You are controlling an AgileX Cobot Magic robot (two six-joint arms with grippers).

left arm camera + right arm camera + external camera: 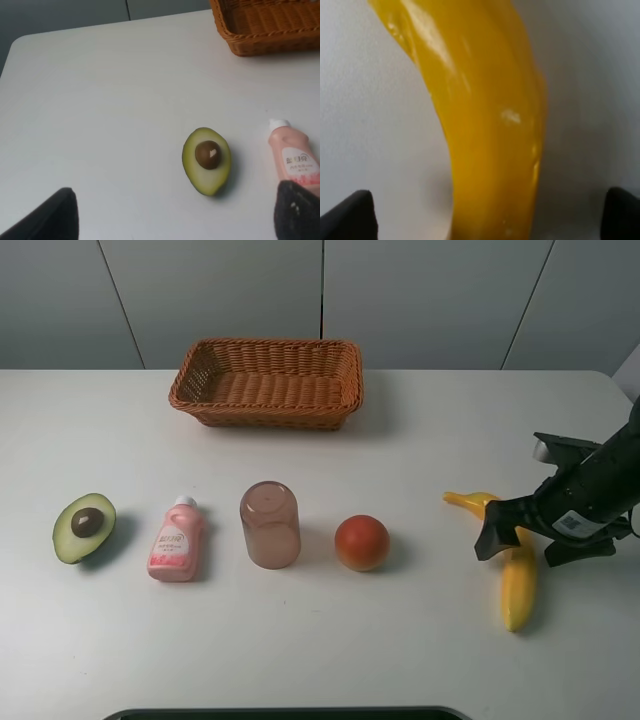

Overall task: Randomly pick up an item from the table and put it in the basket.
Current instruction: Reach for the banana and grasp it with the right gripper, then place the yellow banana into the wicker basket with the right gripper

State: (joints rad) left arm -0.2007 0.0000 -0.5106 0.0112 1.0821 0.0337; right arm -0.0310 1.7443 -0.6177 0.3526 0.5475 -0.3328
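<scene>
Right gripper, fingertips dark at both lower corners of the right wrist view, jaws apart and clear of the skin on either side: it straddled the banana but was not clamped on it. Banana lay on the table at lower right of the exterior high view, well apart from the basket at upper centre. Basket showed nothing inside. Judged progress: approach made; closing, lifting, carrying and release all outstanding. Left gripper, jaws likewise apart, held nothing, with the halved avocado before it. Also on the table, in a row: pink bottle, upturned cup, red-orange fruit. Hidden or unclear: banana's middle lay under the gripper in the exterior view; both its ends were cut off in the wrist view; gripper was low, close to the table, its exact height unclear; dark strip at the bottom edge was cut off and unidentified; left arm was absent from the exterior view
</scene>
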